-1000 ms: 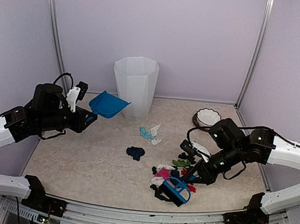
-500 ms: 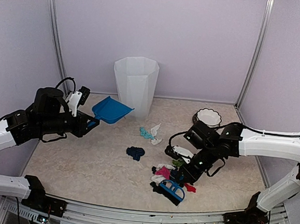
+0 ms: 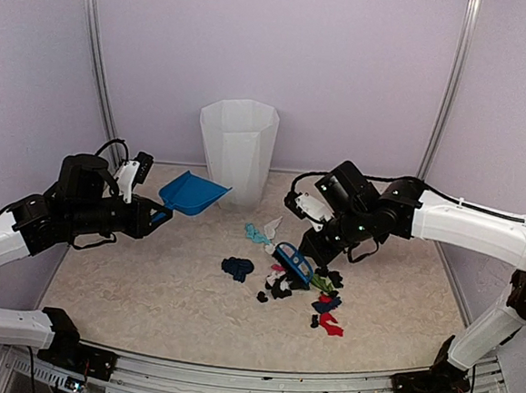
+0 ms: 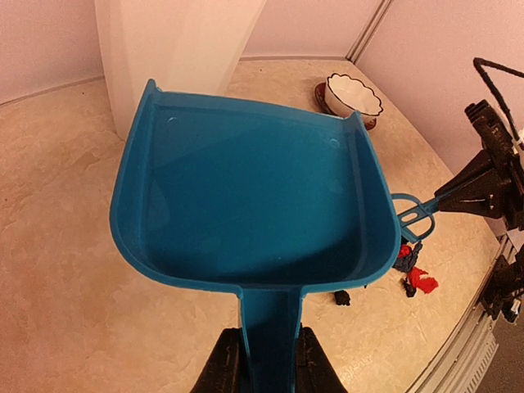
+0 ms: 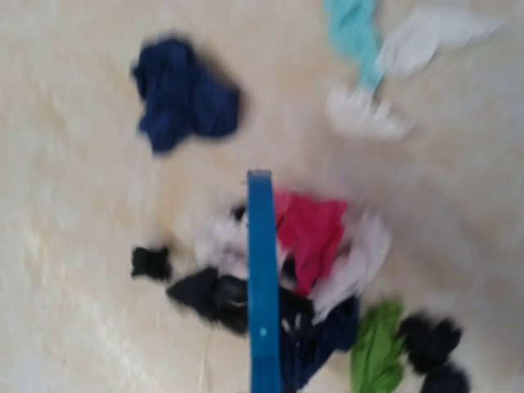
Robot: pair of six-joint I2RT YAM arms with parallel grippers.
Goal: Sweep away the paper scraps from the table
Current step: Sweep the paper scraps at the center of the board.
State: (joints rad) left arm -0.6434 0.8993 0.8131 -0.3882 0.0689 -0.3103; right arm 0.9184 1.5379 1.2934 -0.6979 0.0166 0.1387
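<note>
blue plastic marks both tools. the left gripper is clamped on the handle of the dustpan and holds it in the air over the far left part of the table. the pan's open end points toward the white bin just beside it. the right gripper has its jaws closed on the brush, whose head is down among the paper scraps near the middle of the table. most scraps lie bunched there, pink, black, white and green. red bits lie a little nearer and to the right. a dark blue wad lies just left of the bunch, and teal and white pieces sit farther off, toward the bin. a white scalloped bowl stands at the far right. the right wrist view is blurred.
</note>
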